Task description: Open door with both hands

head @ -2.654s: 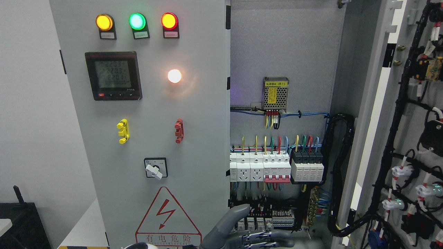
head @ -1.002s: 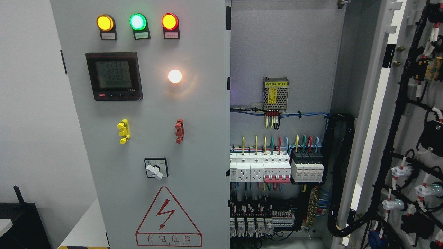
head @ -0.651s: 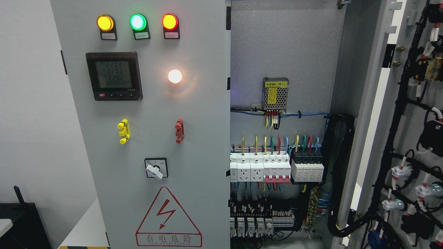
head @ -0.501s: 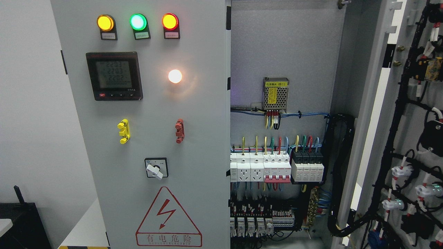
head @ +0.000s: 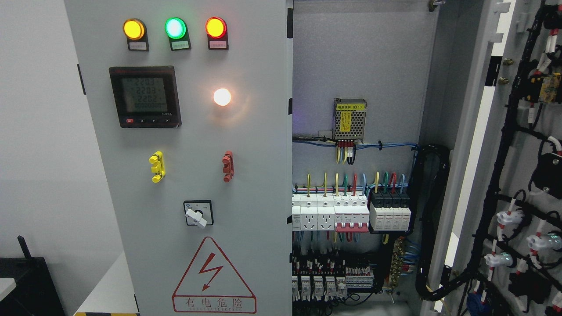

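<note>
Door (head: 518, 184) stands swung open right; left panel's warning triangle (head: 214, 275) reads 有电危险; neither hand shows.

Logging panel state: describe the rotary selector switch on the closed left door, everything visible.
The rotary selector switch has a square black bezel around a pale faceplate with small markings too fine to read. Its white, plastic-looking knob is turned so the handle points down-right. It is mounted flush on the grey left door, below the red handle and above the red warning triangle. Nothing touches it.
</note>
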`<move>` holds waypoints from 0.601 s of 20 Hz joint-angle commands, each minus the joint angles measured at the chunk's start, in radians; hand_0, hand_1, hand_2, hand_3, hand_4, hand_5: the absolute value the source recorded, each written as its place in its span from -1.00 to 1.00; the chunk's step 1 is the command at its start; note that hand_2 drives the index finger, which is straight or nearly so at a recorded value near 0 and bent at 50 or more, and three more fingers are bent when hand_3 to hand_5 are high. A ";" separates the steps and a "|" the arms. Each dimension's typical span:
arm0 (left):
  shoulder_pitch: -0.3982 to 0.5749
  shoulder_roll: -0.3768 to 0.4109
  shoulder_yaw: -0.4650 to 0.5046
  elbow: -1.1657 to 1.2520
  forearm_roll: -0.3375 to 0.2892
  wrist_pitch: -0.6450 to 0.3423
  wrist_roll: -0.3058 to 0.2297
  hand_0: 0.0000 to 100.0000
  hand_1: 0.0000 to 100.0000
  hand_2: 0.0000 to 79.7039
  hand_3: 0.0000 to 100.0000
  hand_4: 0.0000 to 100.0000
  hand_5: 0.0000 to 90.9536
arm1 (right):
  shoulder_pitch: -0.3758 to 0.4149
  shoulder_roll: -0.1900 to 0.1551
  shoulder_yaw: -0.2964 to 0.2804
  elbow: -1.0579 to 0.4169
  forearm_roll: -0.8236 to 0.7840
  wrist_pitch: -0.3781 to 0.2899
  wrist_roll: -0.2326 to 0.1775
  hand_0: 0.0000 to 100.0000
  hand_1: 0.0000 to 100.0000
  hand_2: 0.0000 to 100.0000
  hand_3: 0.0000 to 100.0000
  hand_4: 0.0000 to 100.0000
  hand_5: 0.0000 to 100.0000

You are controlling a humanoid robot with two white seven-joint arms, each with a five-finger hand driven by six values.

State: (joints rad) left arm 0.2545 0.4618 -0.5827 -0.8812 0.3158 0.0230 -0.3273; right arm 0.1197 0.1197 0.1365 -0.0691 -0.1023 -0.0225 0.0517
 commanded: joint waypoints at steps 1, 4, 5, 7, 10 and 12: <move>-0.044 -0.357 0.139 0.588 -0.092 -0.102 0.001 -1.00 -1.00 -1.00 -1.00 -0.94 -1.00 | 0.000 0.000 0.000 0.000 0.000 0.000 0.000 -0.79 -1.00 -1.00 -1.00 -1.00 -1.00; -0.047 -0.425 0.208 0.637 -0.115 -0.162 0.036 -1.00 -1.00 -1.00 -1.00 -0.94 -1.00 | 0.000 0.000 0.000 0.000 0.000 0.000 0.000 -0.79 -1.00 -1.00 -1.00 -1.00 -1.00; -0.055 -0.436 0.230 0.656 -0.121 -0.164 0.060 -1.00 -1.00 -1.00 -1.00 -0.94 -1.00 | 0.000 0.000 0.000 0.000 0.000 0.000 0.000 -0.79 -1.00 -1.00 -1.00 -1.00 -1.00; -0.063 -0.460 0.273 0.694 -0.135 -0.167 0.071 -1.00 -1.00 -1.00 -1.00 -0.94 -1.00 | 0.000 0.000 0.000 0.000 0.001 0.000 0.000 -0.79 -1.00 -1.00 -1.00 -1.00 -1.00; -0.063 -0.477 0.366 0.734 -0.190 -0.167 0.073 -1.00 -1.00 -1.00 -1.00 -0.94 -1.00 | 0.002 0.002 0.002 -0.006 0.000 0.000 0.000 -0.79 -1.00 -1.00 -1.00 -1.00 -1.00; -0.063 -0.480 0.421 0.761 -0.216 -0.167 0.073 -1.00 -1.00 -1.00 -1.00 -0.94 -1.00 | 0.008 0.000 0.002 -0.027 0.001 0.000 0.000 -0.79 -1.00 -1.00 -1.00 -1.00 -1.00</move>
State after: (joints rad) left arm 0.2018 0.1680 -0.3912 -0.4248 0.1706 -0.1400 -0.2582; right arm 0.1203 0.1198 0.1370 -0.0721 -0.1023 -0.0225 0.0517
